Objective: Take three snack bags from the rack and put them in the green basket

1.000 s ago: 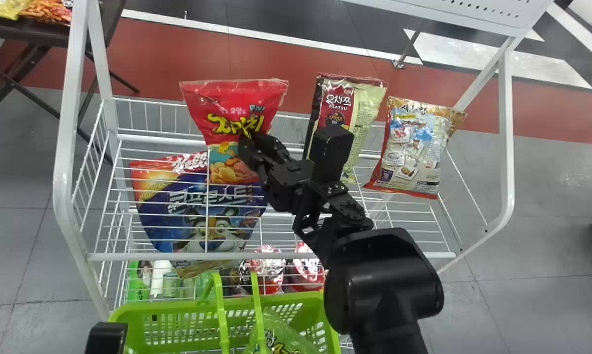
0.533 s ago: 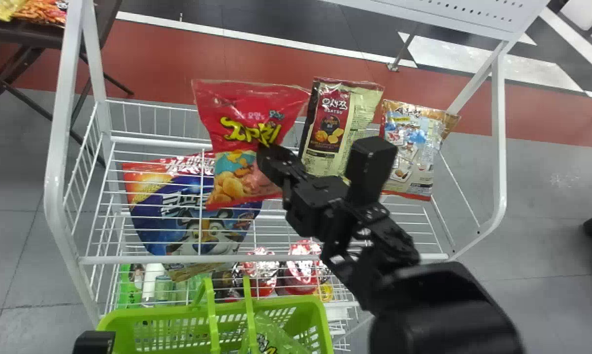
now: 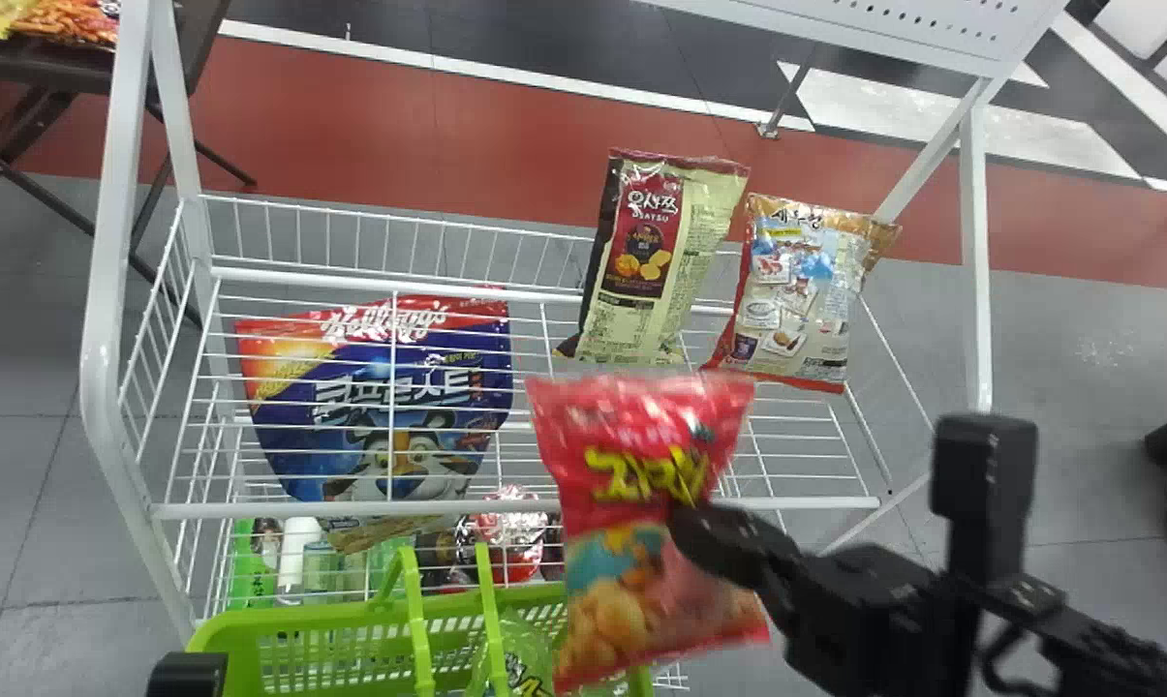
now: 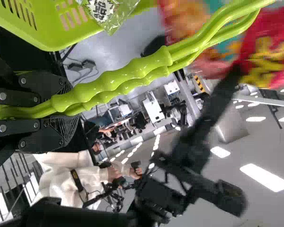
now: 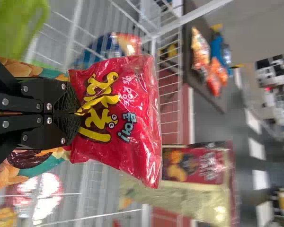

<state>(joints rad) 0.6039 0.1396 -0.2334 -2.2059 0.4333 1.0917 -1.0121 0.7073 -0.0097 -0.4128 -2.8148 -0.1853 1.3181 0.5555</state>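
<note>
The red bag (image 3: pixel 627 474) was grasped near its middle between the fingertips of the right claw (image 3: pixel 685 528), extending past them at both ends. The right arm entered from the lower right, pointing left. The left claw (image 3: pixel 186 675) was clenched around the handles (image 4: pixel 118 80) of the basket (image 3: pixel 312 618). Relative to 0.5 s earlier, the red bag had moved right and toward the robot, from over the rack (image 3: pixel 515 506).

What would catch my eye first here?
Probably the bright red snack bag, held in the right tool in front of the white wire rack. Next, the lime-green basket at the head view's bottom edge, its handles clamped in the left tool.
</note>
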